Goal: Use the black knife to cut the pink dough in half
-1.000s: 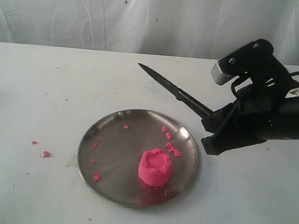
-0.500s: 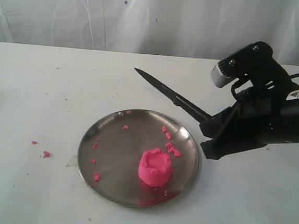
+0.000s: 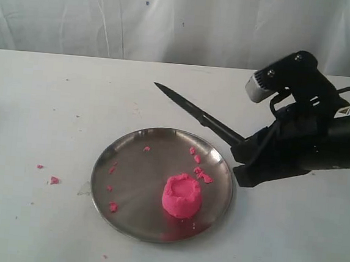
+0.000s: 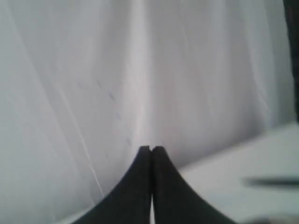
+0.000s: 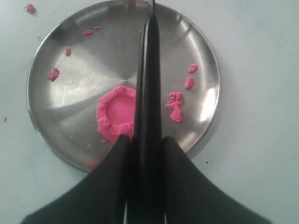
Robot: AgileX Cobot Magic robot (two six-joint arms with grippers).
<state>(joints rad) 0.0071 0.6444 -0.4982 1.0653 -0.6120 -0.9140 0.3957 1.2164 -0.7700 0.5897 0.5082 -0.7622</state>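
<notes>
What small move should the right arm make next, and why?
Probably lower the knife toward the dough after shifting it over the lump's middle. The right gripper holds the knife in the air above the plate, the dough sits whole and uncut, and in the right wrist view the blade lines up along the lump's edge, not its centre.
</notes>
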